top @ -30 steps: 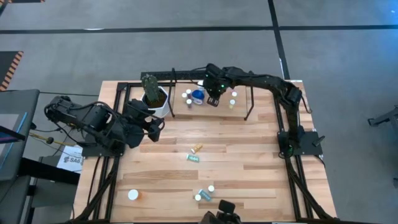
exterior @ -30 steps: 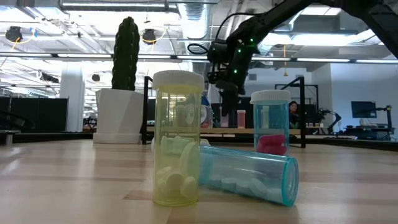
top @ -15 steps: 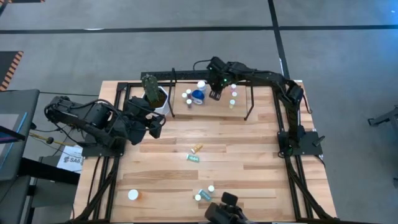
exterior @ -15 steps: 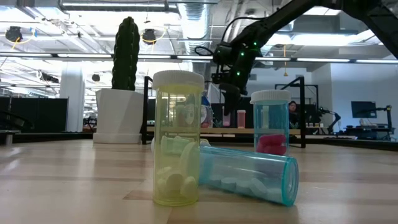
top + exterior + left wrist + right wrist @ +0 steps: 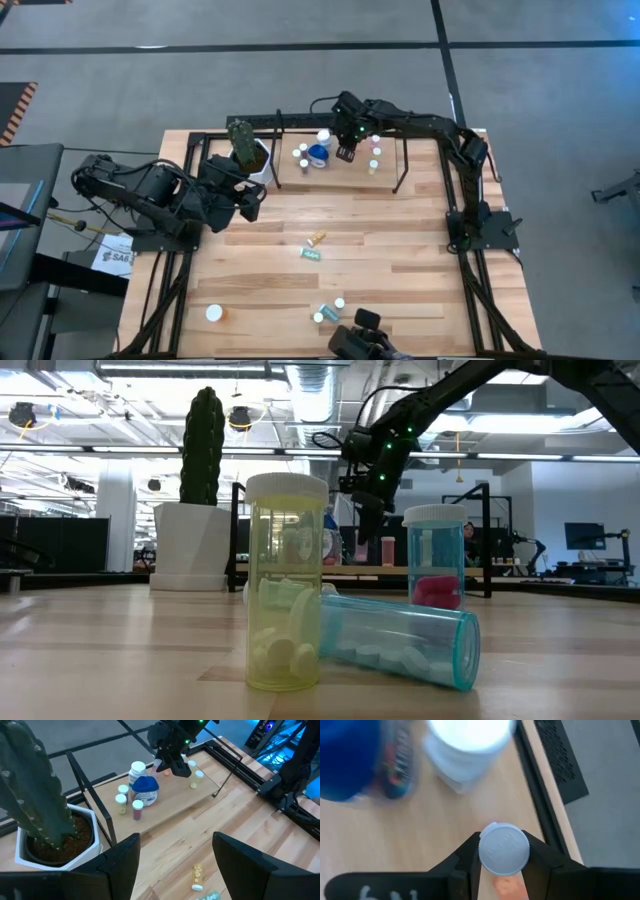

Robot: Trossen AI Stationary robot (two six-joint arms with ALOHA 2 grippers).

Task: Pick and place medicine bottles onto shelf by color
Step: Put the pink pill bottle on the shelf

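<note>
Two dark fingers [image 5: 469, 857] of the right hand [image 5: 503, 865] clamp a ridged round grey-capped bottle [image 5: 503, 849]

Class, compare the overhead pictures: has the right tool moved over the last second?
Yes. The right tool, shut on a bottle, has shifted slightly toward the shelf's back rail, judged against the blue bottle beside it.

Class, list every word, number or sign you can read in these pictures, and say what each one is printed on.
"SA": bold dark letters on the white sheet at the high view's left; the rest is too small to read.
Label on the blue bottle: too blurred to read.
Cap of the bottle in the right tool: raised lettering, unreadable.
</note>
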